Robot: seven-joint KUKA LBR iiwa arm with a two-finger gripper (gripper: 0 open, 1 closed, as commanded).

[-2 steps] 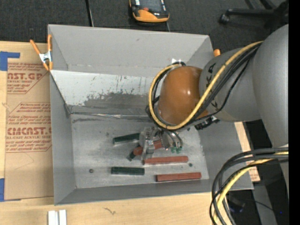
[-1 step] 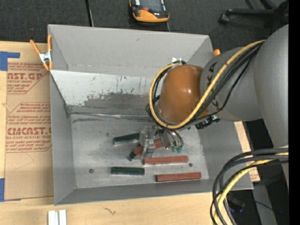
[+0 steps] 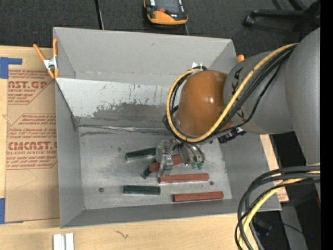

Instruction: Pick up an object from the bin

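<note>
My gripper (image 3: 166,159) hangs low in the grey metal bin (image 3: 104,87), right of centre, at the right end of a dark green flat stick (image 3: 139,153). The stick's long axis runs nearly left-right, its right end slightly higher. A reddish-brown flat bar (image 3: 183,178) lies just below. I cannot tell whether the gripper is spread or closed.

A red-brown bar (image 3: 187,178) lies flat on the bin floor (image 3: 104,171), its left end beside the gripper (image 3: 165,163).
</note>
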